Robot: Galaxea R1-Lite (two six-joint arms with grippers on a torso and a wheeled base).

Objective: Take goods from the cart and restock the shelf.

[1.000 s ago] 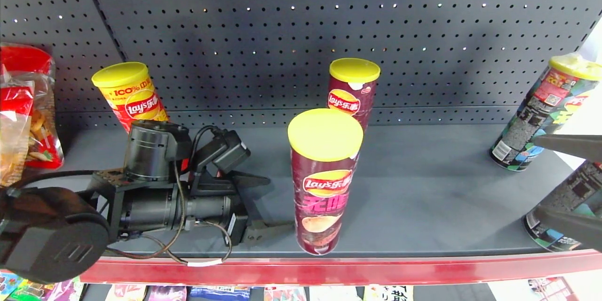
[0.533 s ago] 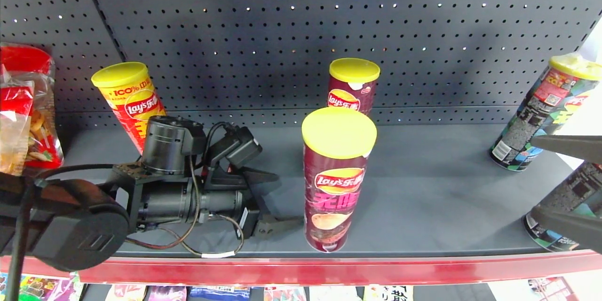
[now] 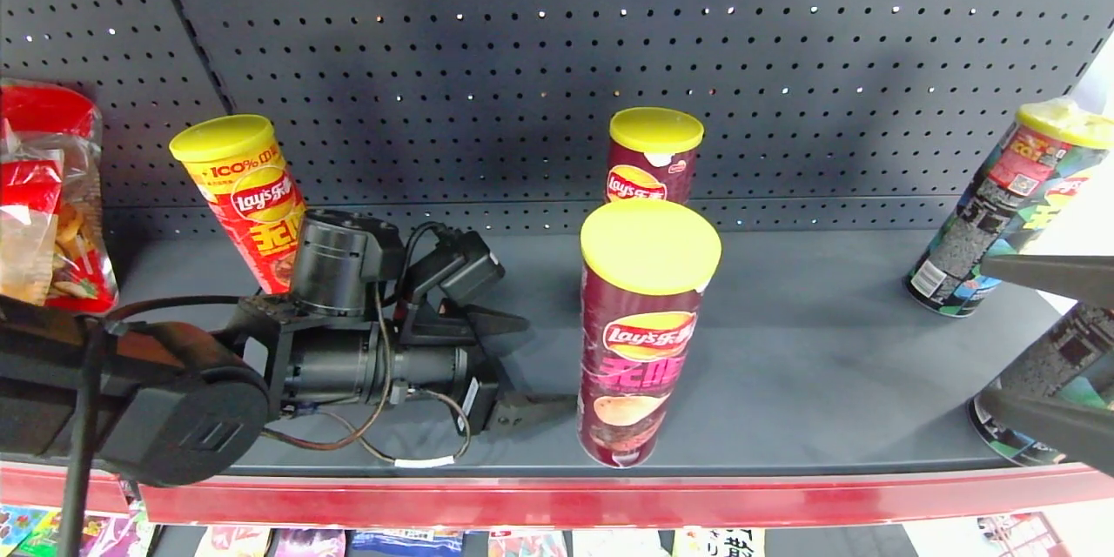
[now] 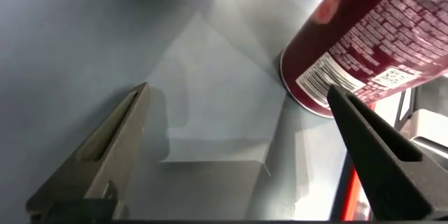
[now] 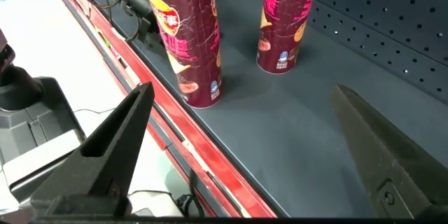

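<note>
Front can (image 3: 648,331): maroon tube with a yellow lid and a chip picture on its wall. It stands on its base near the red front edge of the shelf (image 3: 783,365).
Left arm: lies low and level along the shelf, pointing at the front can from the can's left.
Left gripper (image 3: 550,364): fingers spread wide, nothing between them.
Can relative to left gripper: just past the front fingertip, outside the finger gap; contact cannot be determined.
Right gripper (image 5: 245,112): fingers wide apart, empty, at the shelf's right end, well apart from the front can.
Rear can (image 3: 654,158): same kind, directly behind the front can, at the pegboard.

Red snack bag (image 3: 45,191), perforated backboard (image 3: 557,35)
</note>
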